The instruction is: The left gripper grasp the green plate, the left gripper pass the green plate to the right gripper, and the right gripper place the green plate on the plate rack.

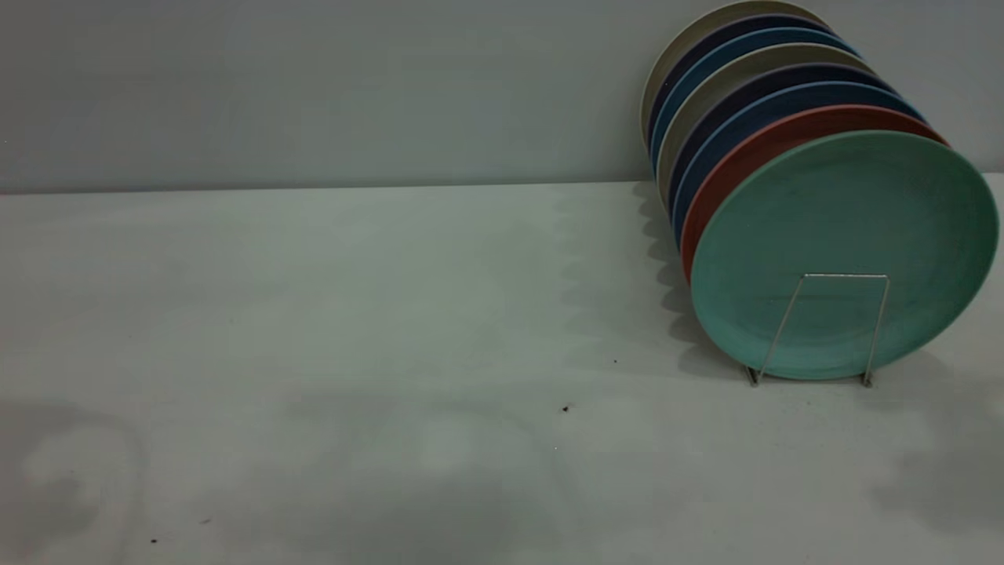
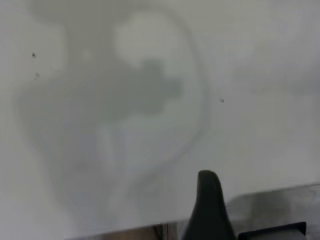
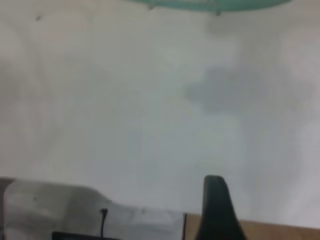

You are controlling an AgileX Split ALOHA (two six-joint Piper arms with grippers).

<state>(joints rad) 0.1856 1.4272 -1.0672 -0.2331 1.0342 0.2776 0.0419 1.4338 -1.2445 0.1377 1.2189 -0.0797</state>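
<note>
We see the pale bench filling most of the exterior view, with a plain grey wall rising behind it. Soft shadows lie across the near part of the bench, and a few dark specks dot its surface.

At the right side of the bench stands a row of plates, all upright and leaning, packed one behind another. The green plate is the front one, nearest the camera, its face turned toward us. Directly behind it, touching or nearly so, sits a salmon-pink plate, then blue plates and beige ones farther back.

The plate rack holds the row. Only its front wire loop shows clearly, standing upright in front of the lower part of the green plate, with two small feet on the bench.

Neither arm appears in the exterior view. In the left wrist view, we see one dark finger of the left tool above bare bench with a shadow on it; it holds nothing that we can see, and we cannot tell how far it is open. In the right wrist view, one dark finger of the right tool shows likewise, well apart from the green plate's edge; its opening cannot be told either.
</note>
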